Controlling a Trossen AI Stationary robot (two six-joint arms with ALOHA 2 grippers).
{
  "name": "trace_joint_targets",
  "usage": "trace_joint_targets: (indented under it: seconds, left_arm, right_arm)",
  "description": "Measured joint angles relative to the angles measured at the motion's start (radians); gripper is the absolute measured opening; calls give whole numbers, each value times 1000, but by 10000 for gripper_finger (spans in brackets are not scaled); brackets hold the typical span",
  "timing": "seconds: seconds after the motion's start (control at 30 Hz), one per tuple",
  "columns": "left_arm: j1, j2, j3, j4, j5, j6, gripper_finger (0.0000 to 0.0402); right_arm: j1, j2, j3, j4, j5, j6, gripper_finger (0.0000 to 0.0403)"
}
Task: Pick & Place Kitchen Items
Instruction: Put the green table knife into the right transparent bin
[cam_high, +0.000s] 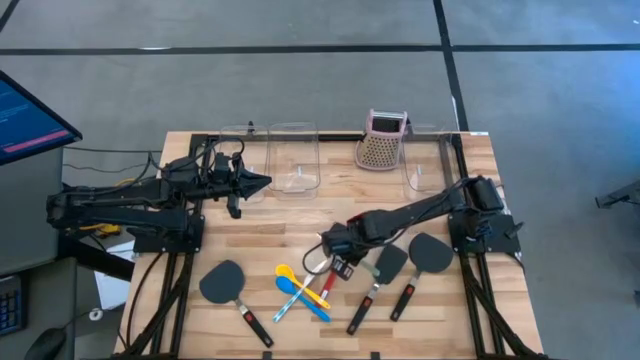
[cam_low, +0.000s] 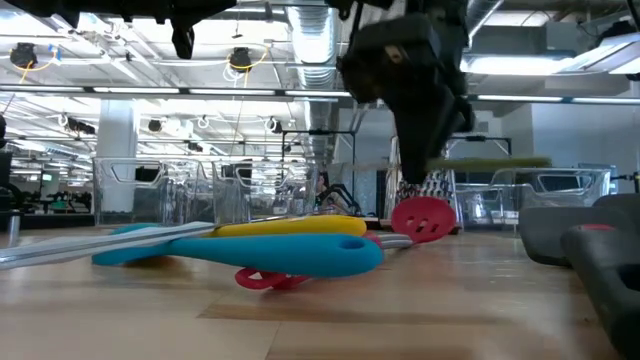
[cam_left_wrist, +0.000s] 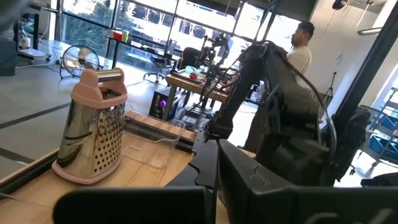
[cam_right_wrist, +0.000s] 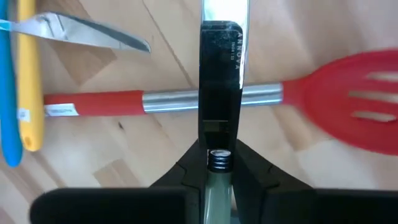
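Observation:
My right gripper (cam_high: 338, 262) hangs over the middle of the table, shut on a knife with a pale green handle. It is held above the red slotted spoon (cam_right_wrist: 336, 102), which lies flat on the wood. The yellow spoon (cam_low: 290, 227) and the blue spoon (cam_low: 250, 255) lie crossed beside it. A silver utensil tip (cam_right_wrist: 93, 31) lies near them. Three black spatulas (cam_high: 225, 283) (cam_high: 388, 262) (cam_high: 430, 252) lie flat on the table. My left gripper (cam_high: 255, 182) waits at the far left, shut and empty. My right gripper pinches the utensil between its two fingers near its middle, where the handle meets the blade. The fingers lie along the utensil, which reaches forward past them and crosses over the red spoon's metal shaft. In the low view it sticks out level (cam_low: 490, 162), clear of the table.
Clear plastic bins (cam_high: 292, 158) (cam_high: 425, 160) stand along the far edge, with the pink-topped box grater (cam_high: 382, 140) upright between them. A person stands in the room beyond the table (cam_left_wrist: 301, 50). A monitor (cam_high: 30, 115) is off the table's left.

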Motion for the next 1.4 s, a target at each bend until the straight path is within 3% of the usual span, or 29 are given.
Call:
trace_joint_targets:
  seconds: [0.3,0.9,1.4]
  left_arm:
    - [0,0,0,0,0,0,2]
    - [0,0,0,0,0,0,2]
    - [0,0,0,0,0,0,2]
  right_arm:
    - [-34,-66,135,-76,113,-65,41]
    - [-30,-487,141,-84,464,-45,41]
    - [21,-624,141,-141,654,-7,41]
